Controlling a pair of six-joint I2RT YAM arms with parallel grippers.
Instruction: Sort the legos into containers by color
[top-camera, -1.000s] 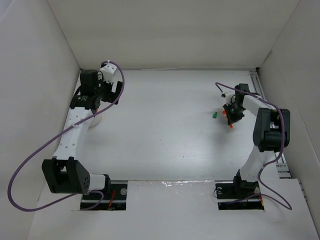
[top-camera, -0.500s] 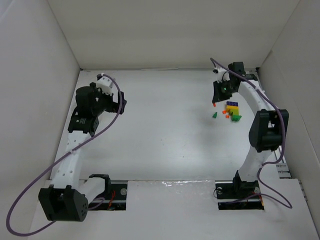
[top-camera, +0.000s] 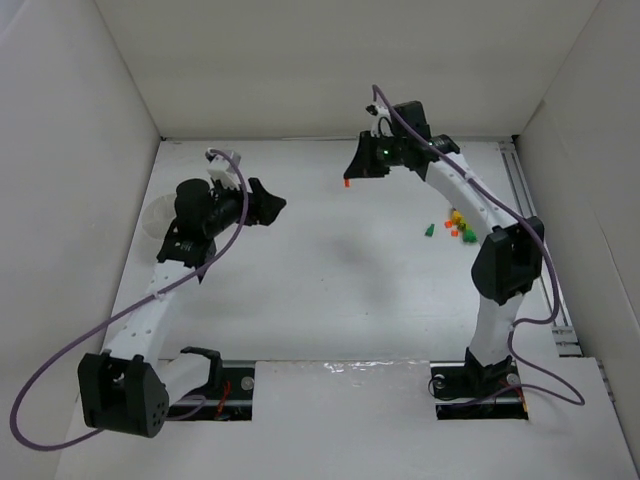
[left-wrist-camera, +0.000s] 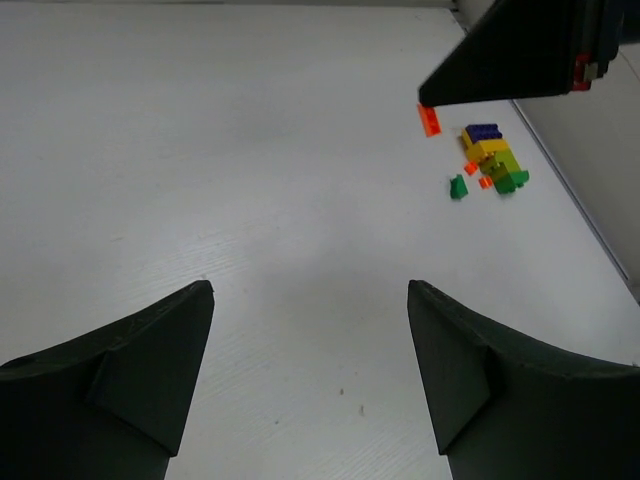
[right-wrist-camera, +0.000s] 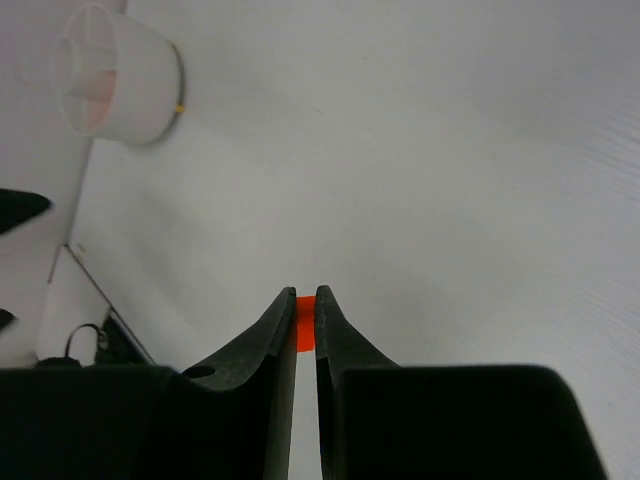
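My right gripper (top-camera: 350, 176) is shut on a tiny orange lego (right-wrist-camera: 305, 333) and holds it in the air over the far middle of the table; the brick also shows in the top view (top-camera: 346, 183) and in the left wrist view (left-wrist-camera: 430, 120). The other legos (top-camera: 460, 227), yellow, green, orange and purple-blue, lie in a small heap at the right, also in the left wrist view (left-wrist-camera: 490, 155). One green lego (top-camera: 428, 230) lies apart. The white bowl (top-camera: 158, 218) stands at the far left, partly behind my left arm, and shows in the right wrist view (right-wrist-camera: 115, 72). My left gripper (top-camera: 272, 203) is open and empty.
White walls close in the table on the left, back and right. A rail (top-camera: 540, 250) runs along the right edge. The arm bases (top-camera: 215, 385) sit at the near edge.
My right gripper has lifted the orange lego off the heap and carried it left across the table. My left arm has swung right, away from the bowl, uncovering it.
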